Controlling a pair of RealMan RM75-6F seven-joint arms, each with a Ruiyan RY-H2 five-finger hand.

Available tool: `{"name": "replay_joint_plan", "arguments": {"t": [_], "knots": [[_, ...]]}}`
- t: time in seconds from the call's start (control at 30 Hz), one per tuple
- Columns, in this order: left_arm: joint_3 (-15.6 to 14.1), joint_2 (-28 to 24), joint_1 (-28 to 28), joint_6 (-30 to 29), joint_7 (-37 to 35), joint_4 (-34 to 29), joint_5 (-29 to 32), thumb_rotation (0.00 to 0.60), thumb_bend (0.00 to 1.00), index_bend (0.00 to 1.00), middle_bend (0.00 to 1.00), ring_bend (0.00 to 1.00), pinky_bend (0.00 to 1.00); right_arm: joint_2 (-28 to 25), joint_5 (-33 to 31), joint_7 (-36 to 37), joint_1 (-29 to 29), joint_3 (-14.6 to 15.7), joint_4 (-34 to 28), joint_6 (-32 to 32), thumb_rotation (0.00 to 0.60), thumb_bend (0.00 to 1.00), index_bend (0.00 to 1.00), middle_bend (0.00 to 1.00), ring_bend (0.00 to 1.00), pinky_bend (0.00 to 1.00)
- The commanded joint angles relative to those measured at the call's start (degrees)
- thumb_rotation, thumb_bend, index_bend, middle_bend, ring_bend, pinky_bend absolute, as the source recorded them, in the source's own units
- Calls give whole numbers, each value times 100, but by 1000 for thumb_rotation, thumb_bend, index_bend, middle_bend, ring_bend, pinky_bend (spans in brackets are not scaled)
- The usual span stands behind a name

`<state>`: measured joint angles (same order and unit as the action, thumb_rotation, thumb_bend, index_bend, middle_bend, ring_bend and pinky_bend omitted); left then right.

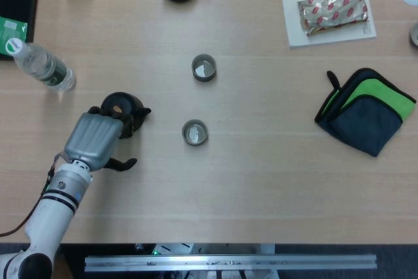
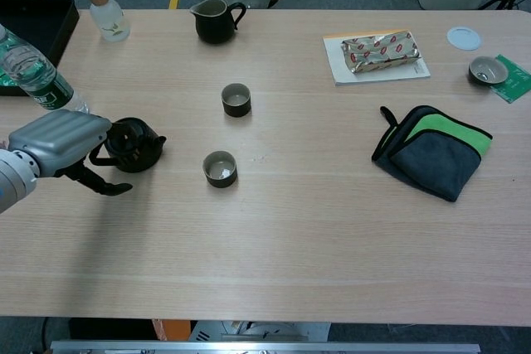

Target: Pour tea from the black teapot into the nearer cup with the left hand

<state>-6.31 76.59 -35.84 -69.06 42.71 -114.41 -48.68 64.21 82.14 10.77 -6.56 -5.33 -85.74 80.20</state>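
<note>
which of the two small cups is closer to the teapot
The nearer cup, about midway between the table's front and back; it sits just right of the black teapot. The other cup stands farther back.

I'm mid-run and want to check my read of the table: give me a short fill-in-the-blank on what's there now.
1. The spout of the black teapot points toward the nearer ____.
2. The left hand is at the teapot's ____ side, opposite the spout.
3. The folded cloth is dark grey and ____.
4. The two cups stand ____.

Missing words: cup; handle; green; upright
</note>
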Motion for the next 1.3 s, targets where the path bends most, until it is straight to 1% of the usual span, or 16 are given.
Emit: {"name": "replay_joint_plan", "arguments": {"t": [0.03,0.23,0.57,1.0,1.3], "knots": [[4,8,11,-26,58,2,28,403,189,241,318,247,222,1,-1,5,0,2,3,-6,600,7,275,373,288,325],[43,-27,47,-87,103,12,84,410,189,242,317,247,222,-3,8,-7,-5,-4,-7,-5,600,6,275,373,288,325],[19,-89,122,-104,150,7,133,426,189,245,319,247,222,-7,35,-16,-17,-4,-27,-4,600,7,275,373,288,325],[59,-33,146,-76,190,-41,79,425,189,255,324,247,222,-8,38,22,-4,1,0,6,600,8,275,373,288,325],[60,44,142,-70,303,-1,162,426,189,261,329,247,222,-10,40,58,-1,-3,18,10,600,7,275,373,288,325]]}}
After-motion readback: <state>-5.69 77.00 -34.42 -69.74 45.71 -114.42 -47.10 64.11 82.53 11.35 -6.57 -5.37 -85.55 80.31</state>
